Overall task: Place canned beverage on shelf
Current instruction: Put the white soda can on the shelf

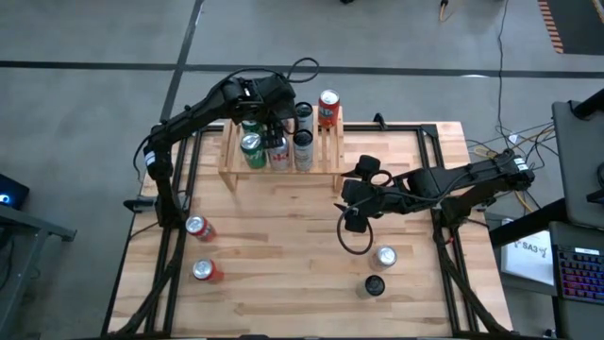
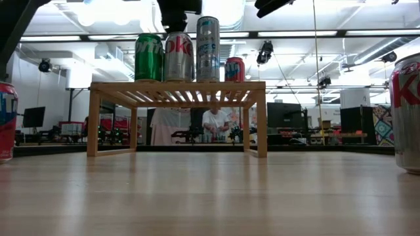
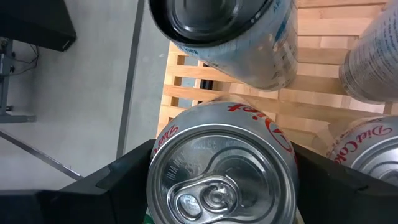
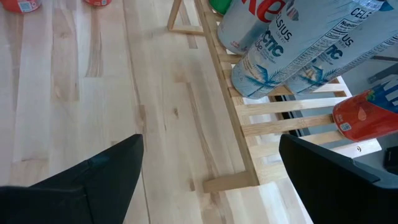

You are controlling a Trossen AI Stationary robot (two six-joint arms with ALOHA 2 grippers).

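From the low camera, near to far: loose cans at the table's edges, then the shelf (image 2: 177,88) at twelve o'clock. The left gripper (image 3: 221,180) straddles a Diet Coke can (image 3: 222,165) standing on it, jaws beside the can; I can't tell whether they press it. Lift straight up, or neighbours topple. The right gripper (image 4: 208,180) waits, spread wide.

A keyboard (image 1: 578,272) is being seen at the 4 o'clock edge of the high view, beside a white box (image 1: 528,253). Cables (image 1: 491,144) are lying on the grey floor (image 1: 94,57) at 3 o'clock. Beyond the surface (image 2: 210,196), a person in a white top (image 2: 214,123) is being glimpsed in the room, under ceiling lights (image 2: 315,33).
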